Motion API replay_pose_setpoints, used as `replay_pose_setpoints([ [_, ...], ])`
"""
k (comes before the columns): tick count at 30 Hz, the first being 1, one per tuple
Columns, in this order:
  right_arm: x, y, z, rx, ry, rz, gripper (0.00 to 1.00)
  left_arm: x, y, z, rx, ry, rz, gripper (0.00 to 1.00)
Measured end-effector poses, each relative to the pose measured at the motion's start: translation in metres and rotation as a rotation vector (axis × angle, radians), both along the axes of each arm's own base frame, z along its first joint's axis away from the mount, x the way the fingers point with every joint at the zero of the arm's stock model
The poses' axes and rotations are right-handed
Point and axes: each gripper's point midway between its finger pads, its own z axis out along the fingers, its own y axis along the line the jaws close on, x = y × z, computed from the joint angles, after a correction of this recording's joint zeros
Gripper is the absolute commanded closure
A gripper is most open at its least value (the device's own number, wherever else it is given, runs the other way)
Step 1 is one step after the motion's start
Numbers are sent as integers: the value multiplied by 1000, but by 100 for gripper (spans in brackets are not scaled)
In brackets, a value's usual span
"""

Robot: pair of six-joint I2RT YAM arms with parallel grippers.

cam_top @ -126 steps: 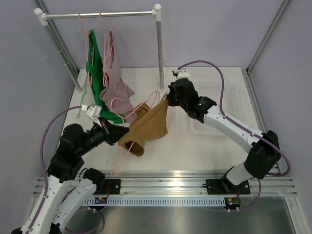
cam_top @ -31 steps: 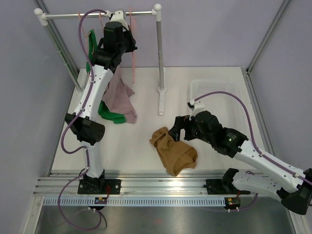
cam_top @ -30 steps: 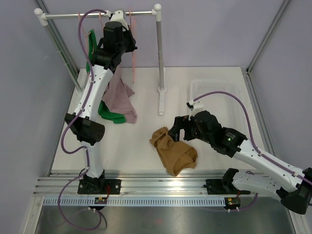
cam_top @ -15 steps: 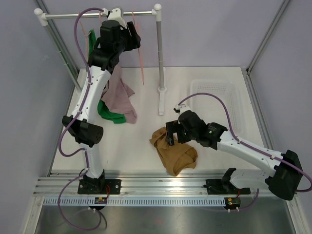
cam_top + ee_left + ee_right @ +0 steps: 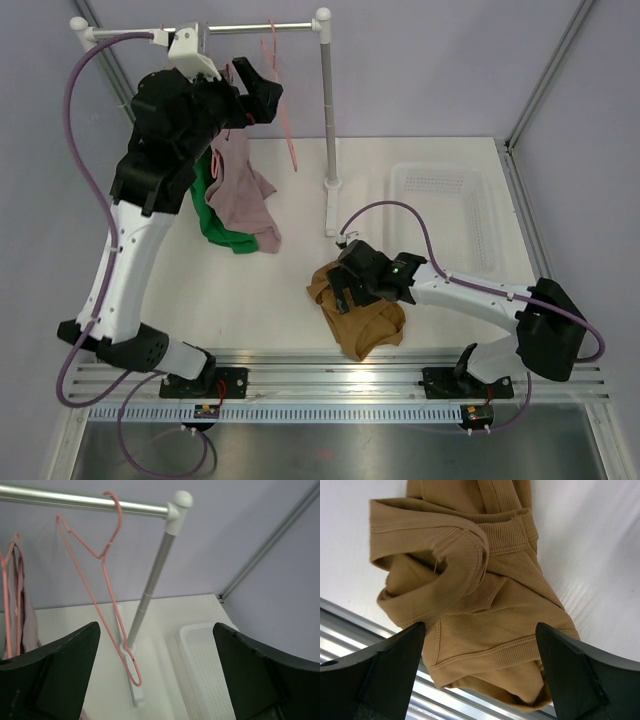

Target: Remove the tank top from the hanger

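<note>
1. The brown tank top (image 5: 470, 580) is lying crumpled on the white table (image 5: 250, 290).
2. The right gripper (image 5: 480, 627) is hovering just above it, jaws spread wide.
3. The left gripper (image 5: 156, 627) is facing the pink hanger (image 5: 103, 559), jaws spread.
4. The pink hanger is hanging bare from the rail (image 5: 75, 500).

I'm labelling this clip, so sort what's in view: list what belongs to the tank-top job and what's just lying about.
Job: brown tank top, crumpled on the table; bare pink hanger on the rail; right gripper, open over the top; left gripper, open near the hanger.
Lying about: green garment and mauve garment, hung on the rail; white basket.
</note>
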Motion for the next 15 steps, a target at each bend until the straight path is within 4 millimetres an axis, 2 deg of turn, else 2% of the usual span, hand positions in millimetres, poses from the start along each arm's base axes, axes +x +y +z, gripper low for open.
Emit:
replay_pose_setpoints([
  [4,-2,1,-28,-79,36,4,1,-56,1,9,-23,-50,-56,1],
  [7,-1,3,-49,-116,67,8,8,-83,10,4,-45,-67,-64,1],
  [8,-1,5,-55,-122,77,10,22,-91,13,-2,-47,-60,-64,1],
  [11,-1,11,-64,-116,90,18,53,-108,23,-24,-52,-36,-54,1],
  [13,0,14,-63,-103,80,24,82,-117,30,-41,-51,-12,-40,1],
  [14,1,16,-62,-98,76,22,100,-122,34,-49,-49,1,-30,1],
  [15,2,16,-60,-97,67,25,100,-125,37,-56,-46,15,-23,1],
])
